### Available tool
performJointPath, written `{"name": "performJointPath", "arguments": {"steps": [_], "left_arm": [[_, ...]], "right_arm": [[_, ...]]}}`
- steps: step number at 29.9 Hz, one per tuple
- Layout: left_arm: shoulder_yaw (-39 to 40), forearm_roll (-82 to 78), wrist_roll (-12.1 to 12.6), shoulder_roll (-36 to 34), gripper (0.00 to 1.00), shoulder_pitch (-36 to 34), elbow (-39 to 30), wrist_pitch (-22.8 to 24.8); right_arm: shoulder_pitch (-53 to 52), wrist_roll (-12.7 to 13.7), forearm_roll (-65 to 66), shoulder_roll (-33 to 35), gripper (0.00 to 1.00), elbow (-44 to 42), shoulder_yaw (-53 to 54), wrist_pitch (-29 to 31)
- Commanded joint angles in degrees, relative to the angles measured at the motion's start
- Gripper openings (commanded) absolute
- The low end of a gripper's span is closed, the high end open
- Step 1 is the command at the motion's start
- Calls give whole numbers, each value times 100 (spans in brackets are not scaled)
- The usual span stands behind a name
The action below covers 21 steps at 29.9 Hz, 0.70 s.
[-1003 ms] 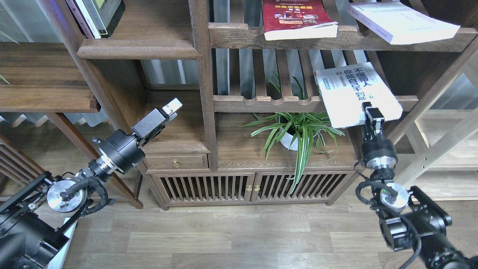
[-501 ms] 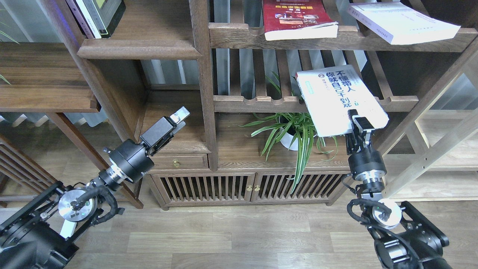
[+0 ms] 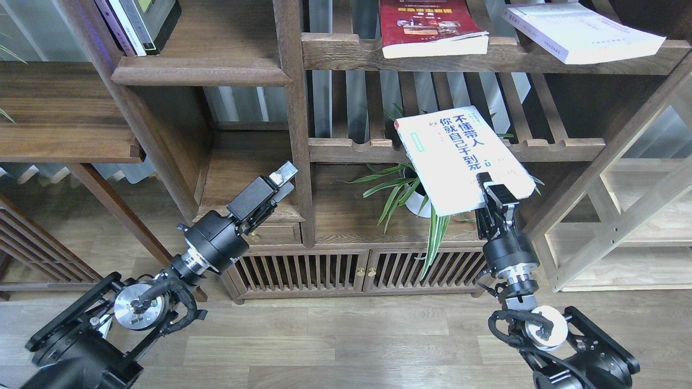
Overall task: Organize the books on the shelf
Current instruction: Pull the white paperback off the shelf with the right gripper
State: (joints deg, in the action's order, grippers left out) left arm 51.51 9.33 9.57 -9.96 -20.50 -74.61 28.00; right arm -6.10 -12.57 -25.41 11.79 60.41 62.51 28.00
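Note:
My right gripper (image 3: 493, 190) is shut on the lower edge of the white book with green-and-black Chinese characters (image 3: 459, 156). It holds the book tilted in the air, in front of the slatted middle shelf and above the plant. The red book (image 3: 427, 27) lies on the upper slatted shelf. The thick pale lavender-white book (image 3: 581, 32) lies to its right, overhanging the rail. The solid dark-brown shelf with the rounded front edge (image 3: 200, 70) is at the upper left. My left gripper (image 3: 285, 177) is empty, its fingers wide apart, in front of the lower left compartment.
Several books (image 3: 140, 21) stand at the left end of the solid shelf. A potted spider plant (image 3: 416, 197) sits under the held book. A thick upright post (image 3: 294, 108) divides the bookcase. A cabinet with slatted doors (image 3: 324, 270) is below. A pale wooden rack (image 3: 621, 227) stands at the right.
My right gripper has carried the white book left and toward me, off the slatted shelf's rail. My left arm has moved right and slightly down.

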Motion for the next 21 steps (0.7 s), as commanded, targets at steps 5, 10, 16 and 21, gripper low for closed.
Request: {"name": "performJointPath", "arguments": {"steps": [5,10,16,21], "left_arm": [[-1,17,-8,213,99,-33,403,0],[-18,-45,18,705,99,-252,869,0],[-45,-71,36,996,99,-499,1414,0],[-115,-71,53,996,99,-683,1818,0]], "right_arm": [[285,0,28,69,4,418,-10,0],[496,0,63,78,4,664,-45,0],[742,0,177,78,4,946,-81,0],[751,0,212,60,4,1139,-133,0]]}}
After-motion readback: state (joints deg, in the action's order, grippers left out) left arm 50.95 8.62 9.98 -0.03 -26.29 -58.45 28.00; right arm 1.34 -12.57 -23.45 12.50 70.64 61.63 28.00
